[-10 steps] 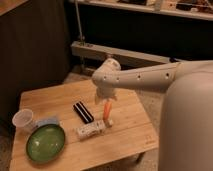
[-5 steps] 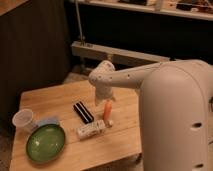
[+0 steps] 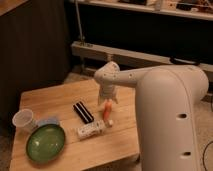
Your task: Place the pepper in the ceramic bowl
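The arm has swung further into the right of the frame, yet the gripper [image 3: 107, 100], part open around the top of the upright pepper [image 3: 107, 110], hangs mid-frame as before, so the carry to the ceramic bowl [image 3: 45, 142] at lower left remains.

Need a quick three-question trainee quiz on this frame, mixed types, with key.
1. True or false: the pepper already lies in the ceramic bowl.
2. Fill in: the gripper hangs over the middle of the table, directly above the upright ___.
3. Which sits nearest the ceramic bowl? A) the translucent cup B) the pepper C) the gripper

Key: 1 false, the pepper is well to the bowl's right in the view; 2 pepper; 3 A.
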Robot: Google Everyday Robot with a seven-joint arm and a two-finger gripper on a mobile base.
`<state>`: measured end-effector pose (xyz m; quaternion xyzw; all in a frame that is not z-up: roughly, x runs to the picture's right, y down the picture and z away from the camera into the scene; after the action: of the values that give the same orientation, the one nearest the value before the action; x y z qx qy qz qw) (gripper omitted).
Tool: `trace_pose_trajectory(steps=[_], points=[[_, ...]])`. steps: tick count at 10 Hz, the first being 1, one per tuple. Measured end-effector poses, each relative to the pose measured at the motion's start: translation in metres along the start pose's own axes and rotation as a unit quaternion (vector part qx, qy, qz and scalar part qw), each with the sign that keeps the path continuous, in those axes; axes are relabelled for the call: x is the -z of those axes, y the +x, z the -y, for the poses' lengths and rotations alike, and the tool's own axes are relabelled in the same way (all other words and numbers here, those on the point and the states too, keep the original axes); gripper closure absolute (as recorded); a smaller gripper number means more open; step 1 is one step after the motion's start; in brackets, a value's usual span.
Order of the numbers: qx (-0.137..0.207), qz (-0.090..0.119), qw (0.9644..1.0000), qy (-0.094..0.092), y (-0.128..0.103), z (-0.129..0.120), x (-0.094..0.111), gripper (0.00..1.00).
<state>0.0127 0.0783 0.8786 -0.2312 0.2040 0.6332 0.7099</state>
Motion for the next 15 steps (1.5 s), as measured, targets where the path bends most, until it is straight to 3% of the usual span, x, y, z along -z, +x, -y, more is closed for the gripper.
trace_pose_trajectory(steps=[5, 12, 14, 15], points=[[-0.003, -0.011, 0.9998, -0.013, -0.008, 0.001, -0.023, 0.34], [-0.003, -0.028, 0.9996, -0.006, -0.009, 0.008, -0.045, 0.34], [-0.002, -0.033, 0.9994, -0.009, -0.006, 0.008, -0.050, 0.42], [-0.001, -0.035, 0.9993, -0.012, -0.005, 0.006, -0.053, 0.54]])
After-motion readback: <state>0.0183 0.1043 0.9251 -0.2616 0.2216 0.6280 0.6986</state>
